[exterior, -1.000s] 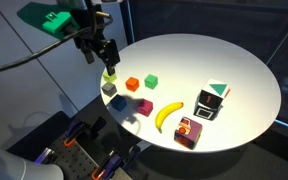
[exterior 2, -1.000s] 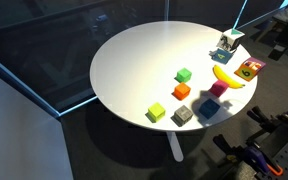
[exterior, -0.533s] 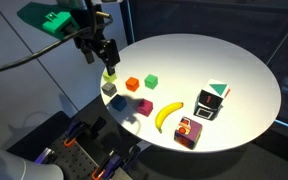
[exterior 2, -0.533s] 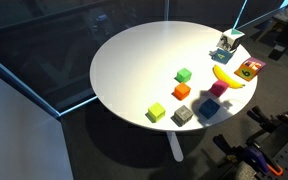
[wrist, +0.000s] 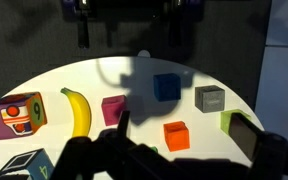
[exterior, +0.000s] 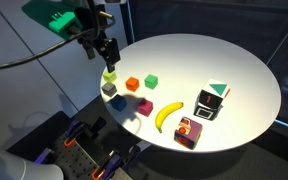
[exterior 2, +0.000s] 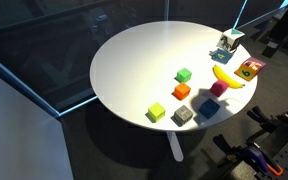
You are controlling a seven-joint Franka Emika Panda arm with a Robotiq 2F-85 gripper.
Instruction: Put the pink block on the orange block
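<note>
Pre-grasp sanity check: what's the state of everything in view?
pincer: open, empty, raised off table
pink block: on table, ungrasped
orange block: on table, top bare
green block: on table, unstacked
yellow-green block: on table, unstacked
grey block: on table, unstacked
blue block: on table, unstacked
banana: lying flat
printed box: on table, beside banana
white-green box: on another box, untouched

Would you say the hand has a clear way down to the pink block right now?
Probably yes. The hand hangs open above the table, off to one side of the pink block. Nothing covers the block, and the blue block and banana beside it stand apart from it.
</note>
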